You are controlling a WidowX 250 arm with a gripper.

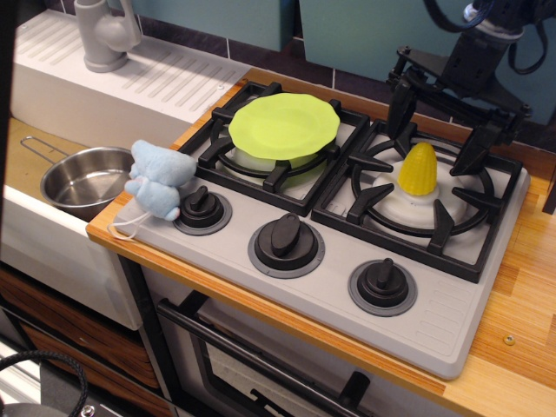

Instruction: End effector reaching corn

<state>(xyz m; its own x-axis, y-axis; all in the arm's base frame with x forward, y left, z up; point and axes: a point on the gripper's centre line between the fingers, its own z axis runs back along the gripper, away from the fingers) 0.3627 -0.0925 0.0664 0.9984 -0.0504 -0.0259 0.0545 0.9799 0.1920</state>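
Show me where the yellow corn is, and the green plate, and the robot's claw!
corn (418, 168): camera view, middle of the bumpy cob on the right burner.
green plate (284, 125): camera view, centre of the plate on the left burner.
claw (439, 132): camera view, gap midway between its two spread fingertips, behind the corn.

You saw an end effector (439, 129) that was black all over, matte metal with hard edges. It had a slim crossbar with a finger at each end; both fingers (399, 106) were long, dark and flat-sided. Above the crossbar sat a blockier dark wrist housing, and looped black cables (528, 39) hung around it. One small pale, shiny spot showed near the top.
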